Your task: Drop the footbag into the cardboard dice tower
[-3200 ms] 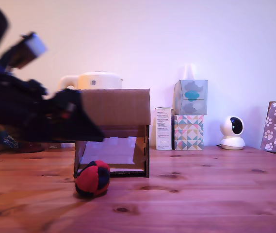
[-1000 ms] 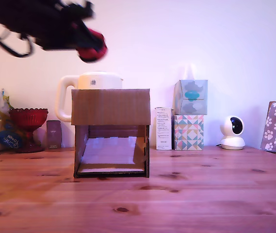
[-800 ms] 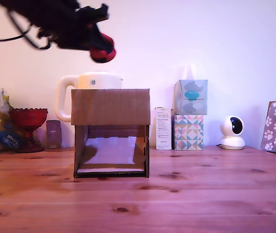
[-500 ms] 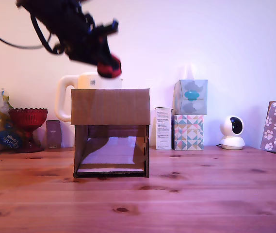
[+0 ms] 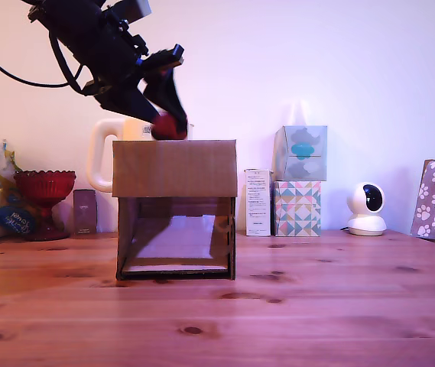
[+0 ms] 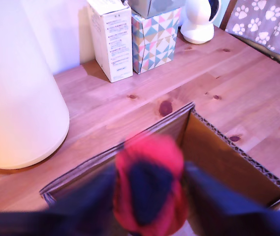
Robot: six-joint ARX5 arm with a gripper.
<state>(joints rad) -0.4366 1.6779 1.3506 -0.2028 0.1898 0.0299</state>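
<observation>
Over the cardboard dice tower's [image 5: 175, 168] open top, my gripper [image 5: 165, 115] pinches the footbag [image 6: 149, 184]; the kettle [image 5: 102, 153] stands just behind, tissue boxes [image 5: 299, 180] toward the desk's [image 5: 316, 306] back edge.

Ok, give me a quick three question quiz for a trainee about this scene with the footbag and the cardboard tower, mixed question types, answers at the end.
1. True or false: the footbag rests on the table.
2. Multiple choice: in the exterior view, the gripper is
A. beside the white camera
B. just above the cardboard dice tower
C. down at the red goblet
3. Fill in: in the wrist view, the tower's top is ____, showing its inside walls.

Key:
1. False; it is held between the gripper's fingers over the tower's top.
2. B
3. open
</observation>
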